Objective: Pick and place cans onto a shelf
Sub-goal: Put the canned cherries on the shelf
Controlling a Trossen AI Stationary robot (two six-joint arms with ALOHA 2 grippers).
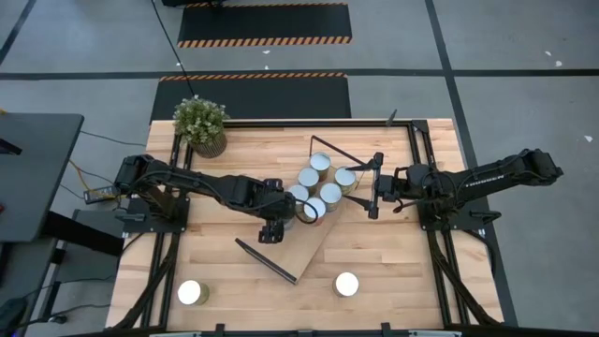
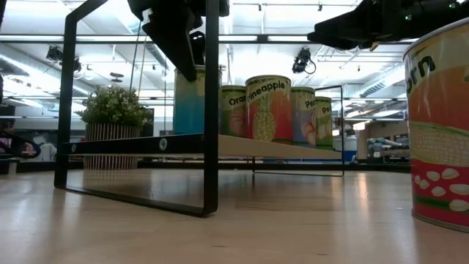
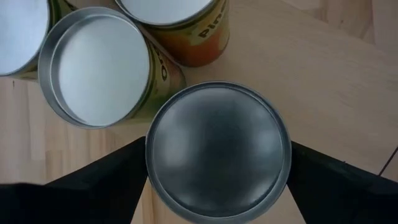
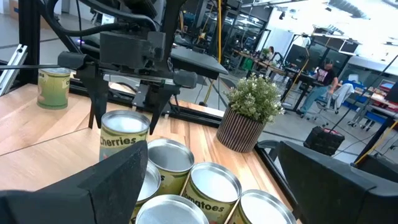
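The light-wood shelf (image 1: pixel 309 239) lies slantwise on the table's middle, with black wire frames at both ends. Several cans (image 1: pixel 320 178) stand clustered on its far half. My left gripper (image 1: pixel 280 213) points down over the nearest of them, a silver-topped "Cherries" can (image 4: pixel 124 140), and is shut on it. My right gripper (image 1: pixel 372 192) is open and empty, level, just to the right of the cluster. Two more cans stand on the table near its front edge, one at the left (image 1: pixel 192 292) and one right of the middle (image 1: pixel 346 284). My left gripper holds the can by its top rim (image 3: pixel 149 155), pinched between the two fingers on opposite sides. The fingers (image 4: pixel 93 109) come from above, pointing down. The can stays upright, with its bottom at the shelf board (image 2: pixel 190 139); whether it rests there or hangs just above, I cannot tell.
A potted plant (image 1: pixel 199 124) stands at the table's far left corner. The neighbouring cans (image 3: pixel 99 65) stand close against the held one. In the low view a corn can (image 2: pixel 440 125) fills the right edge. People and desks show in the room beyond (image 4: pixel 326 78).
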